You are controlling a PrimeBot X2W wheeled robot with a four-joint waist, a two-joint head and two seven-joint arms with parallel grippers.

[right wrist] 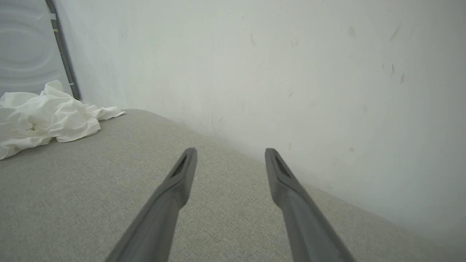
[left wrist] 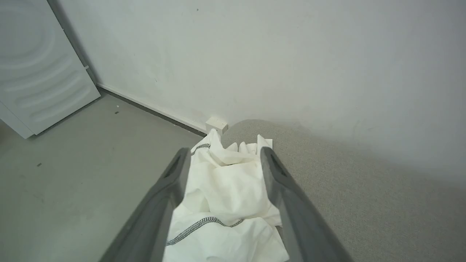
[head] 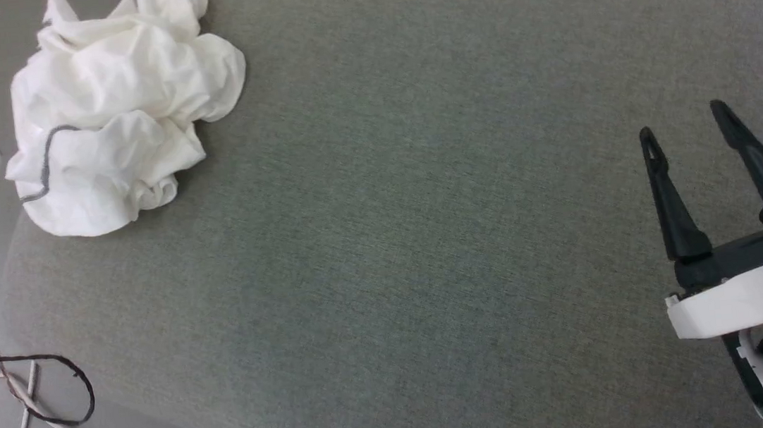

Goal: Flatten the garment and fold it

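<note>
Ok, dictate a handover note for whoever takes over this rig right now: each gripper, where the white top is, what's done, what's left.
Left gripper: open, holding nothing, fingers pointed at the heap of cloth.
Right gripper: open, empty, over the bare near-right part of the surface, well away from the cloth.
White thin-fabric garment with dark grey stitching: crumpled in a heap at the far left corner of the grey fabric-covered surface.
Done: nothing yet.
Left: spread the garment flat, then fold it.

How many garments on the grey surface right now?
1: crumpled white thin-fabric garment with dark grey stitching, far-left corner of the grey fabric surface; folds may hide more.
</note>
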